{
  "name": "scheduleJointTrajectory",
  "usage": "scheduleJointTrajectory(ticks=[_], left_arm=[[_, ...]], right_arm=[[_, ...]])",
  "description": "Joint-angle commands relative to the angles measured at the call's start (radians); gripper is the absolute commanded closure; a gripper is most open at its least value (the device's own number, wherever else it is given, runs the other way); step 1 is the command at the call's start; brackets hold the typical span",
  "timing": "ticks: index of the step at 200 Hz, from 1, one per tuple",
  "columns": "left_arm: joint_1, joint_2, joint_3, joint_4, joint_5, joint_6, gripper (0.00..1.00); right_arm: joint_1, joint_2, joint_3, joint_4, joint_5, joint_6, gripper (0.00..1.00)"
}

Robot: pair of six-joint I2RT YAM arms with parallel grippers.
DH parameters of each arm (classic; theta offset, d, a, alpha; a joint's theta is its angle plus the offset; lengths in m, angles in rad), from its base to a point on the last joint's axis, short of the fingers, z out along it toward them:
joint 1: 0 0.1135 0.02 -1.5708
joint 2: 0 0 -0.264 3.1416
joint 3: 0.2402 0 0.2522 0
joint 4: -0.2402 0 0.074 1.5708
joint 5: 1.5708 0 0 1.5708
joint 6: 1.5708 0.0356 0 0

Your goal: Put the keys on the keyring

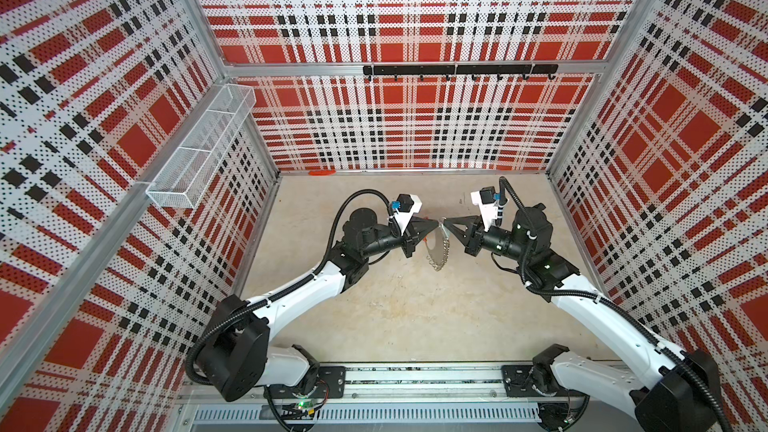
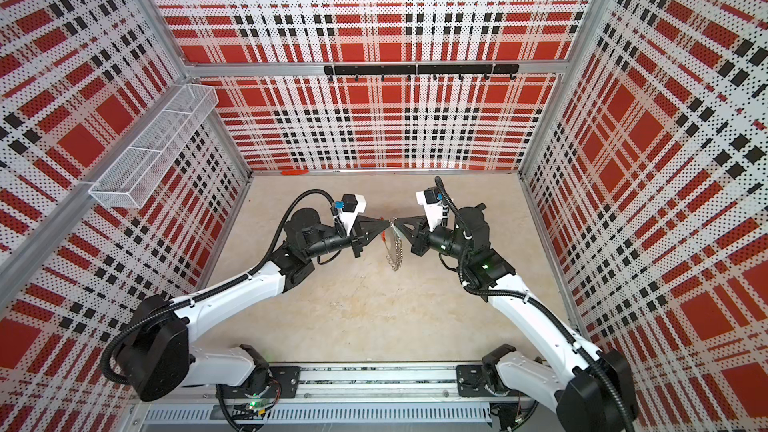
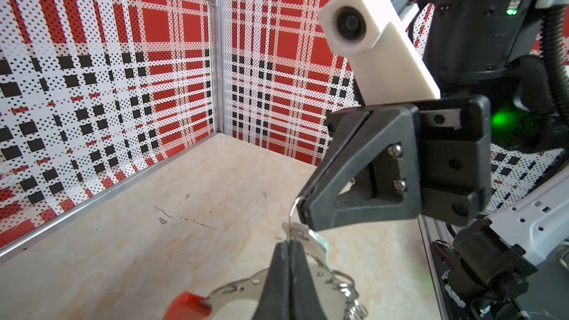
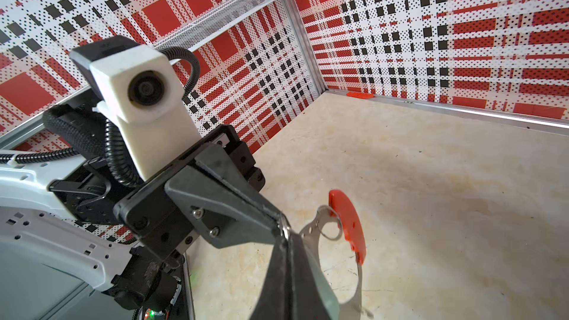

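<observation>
My two grippers meet tip to tip above the middle of the table, the left gripper (image 1: pixel 436 222) (image 3: pixel 288 243) and the right gripper (image 1: pixel 446 223) (image 4: pixel 285 239). Both are shut on one thin wire loop (image 3: pixel 292 210) that arcs between their tips. The keys (image 3: pixel 297 233), small and silvery, hang on that wire just past my left fingertips, with their pale teal tag (image 3: pixel 323 244) (image 4: pixel 324 295) beside them. The keyring (image 3: pixel 237 286) (image 4: pixel 311 229) is a big flat metal ring with a red tab (image 3: pixel 187 306) (image 4: pixel 348 223). It hangs below the tips (image 1: pixel 441 251) (image 2: pixel 395 252), fringed with small wire loops (image 3: pixel 348 290).
Plaid perforated walls close in three sides. A white mesh basket (image 1: pixel 199 147) is mounted on the left wall and a black hook rail (image 1: pixel 457 69) on the back wall. A small orange piece (image 1: pixel 322 172) (image 4: pixel 358 95) lies at the foot of the back wall.
</observation>
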Motion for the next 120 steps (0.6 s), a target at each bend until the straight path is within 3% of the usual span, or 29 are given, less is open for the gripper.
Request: scheduleJointTrajectory(ticks=[1, 120], left_arm=[[0.008, 0.002, 0.041, 0.055, 0.02, -0.009, 1.0], [0.008, 0.001, 0.043, 0.055, 0.029, -0.014, 1.0]], right_arm=[[0.01, -0.017, 0.007, -0.008, -0.006, -0.027, 1.0], [0.037, 0.039, 0.046, -0.003, 0.017, -0.031, 1.0]])
